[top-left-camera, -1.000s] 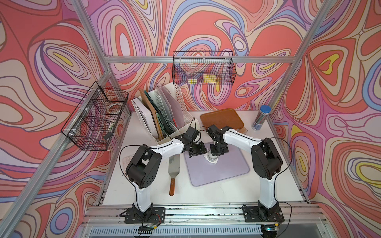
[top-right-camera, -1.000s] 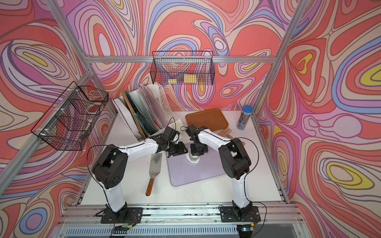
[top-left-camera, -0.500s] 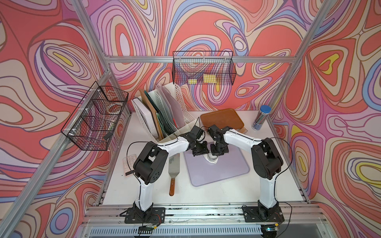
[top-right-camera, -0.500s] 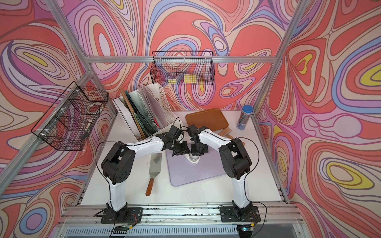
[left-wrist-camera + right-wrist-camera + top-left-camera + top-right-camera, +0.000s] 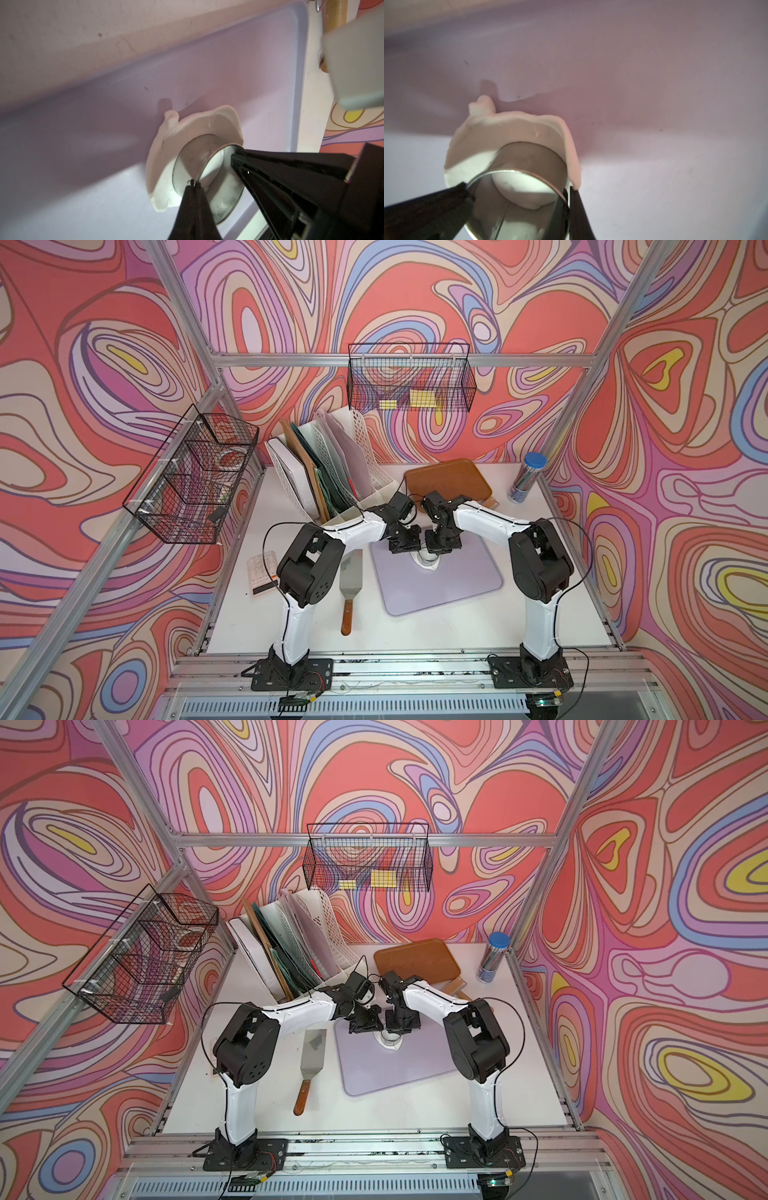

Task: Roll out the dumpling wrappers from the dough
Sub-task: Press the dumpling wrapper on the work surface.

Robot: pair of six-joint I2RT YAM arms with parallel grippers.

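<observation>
Cut and held: a round white dumpling wrapper (image 5: 525, 193) lies flat on a lavender mat (image 5: 654, 104). A metal ring cutter (image 5: 529, 160) standing upright on the dough encloses it, one side of its wall between the fingers of the right tool (image 5: 519, 189). A ragged dough scrap (image 5: 483, 141) (one corner curled up into a small nub) surrounds the cutter on the outside and touches its wall.

The right tool pinches the cutter's wall on one side. One dark finger presses against each face of the steel wall, so the jaws stand nearly shut and hold it.

The left tool (image 5: 194, 185), seen in its own wrist view, has its two fingers drawn together almost to touching. The cutter's thin rim runs in between the tips, and the tool appears to pinch that wall on the side nearer the left arm. The wrapper sits just beyond those fingertips, inside the ring.

In both top views the two tools meet tip to tip over the rear half of the mat, which lies on the white surface (image 5: 415, 635). A wooden-handled spatula (image 5: 351, 576) rests just beside the mat's left edge.
</observation>
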